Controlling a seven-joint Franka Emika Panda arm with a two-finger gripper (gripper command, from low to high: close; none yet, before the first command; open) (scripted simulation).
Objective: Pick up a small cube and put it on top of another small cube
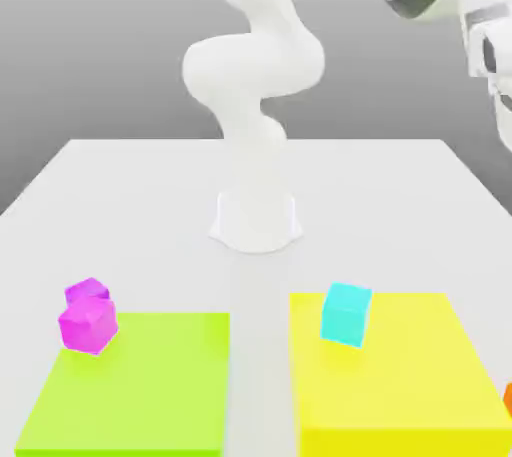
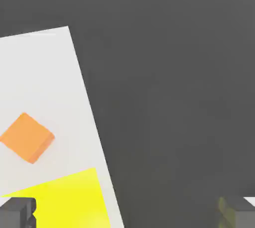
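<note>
Fingers spread wide, gripping nothing. Orange cube sits on white table beside yellow pad, off toward 1 finger. You shift there, then descend.

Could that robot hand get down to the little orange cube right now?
Probably yes. The orange cube sits alone on the bare white table beside the yellow mat, nothing covering it, and the gripper hangs open above.

Arm: smooth white casing with a soft sheen, dark grey ring at one joint. Table: plain matt white. Green pad and yellow pad: flat, matt, untextured. Orange cube, cyan cube, magenta cubes: smooth, uniformly coloured, plastic-like, matt. Fingertips: dark grey, matt.
</note>
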